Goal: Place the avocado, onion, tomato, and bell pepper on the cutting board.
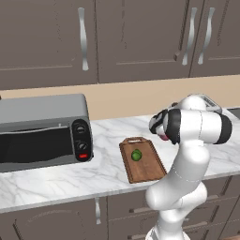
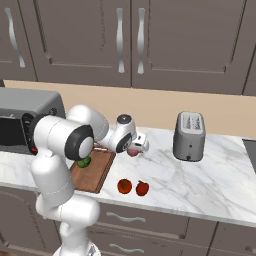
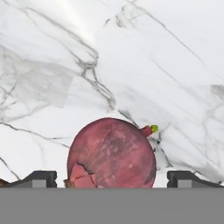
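Observation:
The brown cutting board (image 1: pixel 149 168) lies on the marble counter, with the green avocado (image 1: pixel 136 155) resting on it. In the right base view the arm partly covers the avocado (image 2: pixel 84 162) on the board (image 2: pixel 97 175). The pinkish-purple onion (image 3: pixel 111 151) sits on the counter right of the board. My gripper (image 3: pixel 114 178) is open just above it, one fingertip (image 3: pixel 41 178) on each side and neither touching. From the right base camera the gripper (image 2: pixel 136 148) hangs over the onion (image 2: pixel 132 152). The orange-red tomato (image 2: pixel 124 186) and the deep red bell pepper (image 2: pixel 142 188) lie side by side near the counter's front edge.
A silver toaster (image 2: pixel 189 135) stands to the right at the back of the counter. A grey toaster oven (image 1: pixel 42 133) takes up the left end. Brown wall cabinets (image 1: pixel 131 37) hang above. Bare marble (image 2: pixel 200 180) stretches right of the tomato and pepper.

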You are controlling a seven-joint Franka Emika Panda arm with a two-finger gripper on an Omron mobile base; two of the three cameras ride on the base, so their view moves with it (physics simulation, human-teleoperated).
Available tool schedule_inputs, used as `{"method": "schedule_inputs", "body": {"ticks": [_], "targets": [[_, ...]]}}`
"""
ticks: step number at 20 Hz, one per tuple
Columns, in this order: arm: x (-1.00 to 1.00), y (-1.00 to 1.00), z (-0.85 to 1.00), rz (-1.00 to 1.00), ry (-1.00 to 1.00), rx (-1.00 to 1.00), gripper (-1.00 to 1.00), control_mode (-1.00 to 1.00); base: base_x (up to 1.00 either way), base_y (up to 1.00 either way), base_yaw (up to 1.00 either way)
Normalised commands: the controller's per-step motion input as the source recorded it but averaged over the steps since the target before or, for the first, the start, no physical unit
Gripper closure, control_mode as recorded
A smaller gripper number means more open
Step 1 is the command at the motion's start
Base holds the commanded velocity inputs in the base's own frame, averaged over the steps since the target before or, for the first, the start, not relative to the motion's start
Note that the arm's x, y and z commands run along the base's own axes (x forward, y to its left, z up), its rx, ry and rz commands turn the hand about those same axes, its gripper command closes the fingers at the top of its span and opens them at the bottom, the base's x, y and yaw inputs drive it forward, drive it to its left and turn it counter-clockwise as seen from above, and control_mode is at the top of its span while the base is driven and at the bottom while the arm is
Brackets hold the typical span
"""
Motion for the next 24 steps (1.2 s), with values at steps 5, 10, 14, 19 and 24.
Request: {"method": "schedule_inputs", "body": {"ticks": [5, 10, 14, 19, 24], "targets": [[0.0, 0.05, -0.13, 0.0, 0.0, 0.0, -1.0, -1.0, 0.0, 0.0, 0.0], [0.01, 0.0, -0.1, 0.0, 0.0, 0.0, -1.0, -1.0, 0.0, 0.0, 0.0], [0.0, 0.01, -0.12, 0.0, 0.0, 0.0, 1.0, -1.0, 0.0, 0.0, 0.0], [0.0, 0.0, -0.05, 0.0, 0.0, 0.0, 1.0, -1.0, 0.0, 0.0, 0.0], [-0.32, 0.0, 0.1, 0.0, -0.12, 0.0, 1.0, -1.0, 0.0, 0.0, 0.0]]}}
